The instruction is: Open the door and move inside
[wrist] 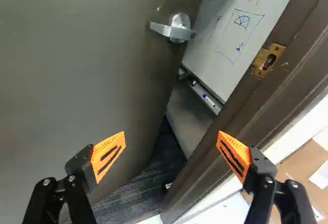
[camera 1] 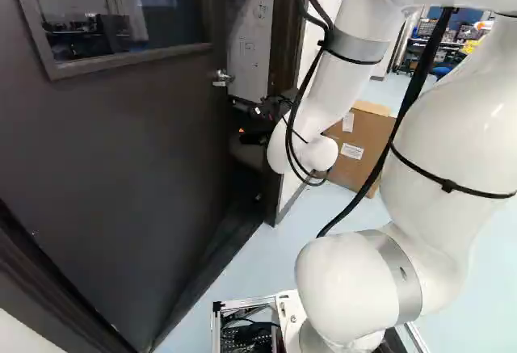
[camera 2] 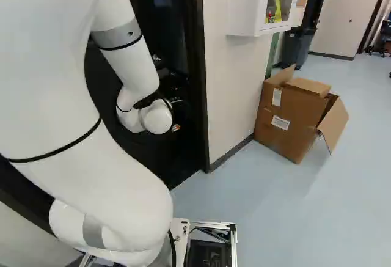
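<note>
The dark door (camera 1: pixel 121 167) stands ajar at the left of the left base view, with a gap between its edge and the brown door frame (wrist: pixel 256 101). My gripper (camera 1: pixel 257 123) is at that gap, partly hidden by dark surroundings. In the wrist view the gripper (wrist: pixel 171 147) has its fingers wide apart with nothing gripped. One orange pad (wrist: pixel 108 155) is over the door's face, the other (wrist: pixel 234 154) over the frame. Ahead of the gripper, out of its grasp, is the silver lever handle (wrist: pixel 177 28) on the door. The brass strike plate (wrist: pixel 267 60) sits in the frame.
Through the gap a whiteboard (wrist: pixel 241 26) and dark carpet (wrist: pixel 138 190) show. Right of the doorway, a wall (camera 2: pixel 229 90) carries a white cabinet (camera 2: pixel 249 4). An opened cardboard box (camera 2: pixel 290 117) stands against that wall on the pale floor (camera 2: pixel 305 206). A dark bin (camera 2: pixel 297 47) is farther back.
</note>
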Robot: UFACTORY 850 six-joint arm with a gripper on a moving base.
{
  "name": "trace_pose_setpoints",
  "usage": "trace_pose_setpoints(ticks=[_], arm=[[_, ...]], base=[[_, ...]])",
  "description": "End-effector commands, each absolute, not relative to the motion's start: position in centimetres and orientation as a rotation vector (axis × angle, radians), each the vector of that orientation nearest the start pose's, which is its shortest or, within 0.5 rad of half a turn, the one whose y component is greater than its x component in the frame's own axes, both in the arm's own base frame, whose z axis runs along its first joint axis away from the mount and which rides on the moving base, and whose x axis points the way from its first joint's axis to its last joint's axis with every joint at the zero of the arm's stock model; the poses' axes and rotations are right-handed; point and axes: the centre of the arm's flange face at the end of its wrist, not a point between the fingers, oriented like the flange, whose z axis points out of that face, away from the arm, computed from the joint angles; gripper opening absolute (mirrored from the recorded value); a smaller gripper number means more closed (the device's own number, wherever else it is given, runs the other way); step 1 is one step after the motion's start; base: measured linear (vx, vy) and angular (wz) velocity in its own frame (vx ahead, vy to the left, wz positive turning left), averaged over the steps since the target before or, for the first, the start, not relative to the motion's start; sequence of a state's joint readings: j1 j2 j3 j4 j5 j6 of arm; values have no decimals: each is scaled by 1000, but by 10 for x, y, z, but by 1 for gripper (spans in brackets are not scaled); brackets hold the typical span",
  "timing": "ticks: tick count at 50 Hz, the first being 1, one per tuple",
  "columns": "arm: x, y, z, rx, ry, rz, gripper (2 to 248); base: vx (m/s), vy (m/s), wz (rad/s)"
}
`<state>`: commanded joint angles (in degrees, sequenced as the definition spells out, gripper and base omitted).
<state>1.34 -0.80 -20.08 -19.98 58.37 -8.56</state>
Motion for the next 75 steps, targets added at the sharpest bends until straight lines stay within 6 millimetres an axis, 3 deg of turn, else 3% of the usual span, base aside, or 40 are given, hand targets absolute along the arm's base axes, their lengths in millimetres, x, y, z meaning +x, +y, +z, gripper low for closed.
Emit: trace_pose_setpoints(ticks=[42, 75], arm=[[371, 35, 381, -2329, -711, -1924, 247], [378, 41, 381, -2327, -699, -1925, 247]], base=[[94, 78, -19], [6, 5, -2]])
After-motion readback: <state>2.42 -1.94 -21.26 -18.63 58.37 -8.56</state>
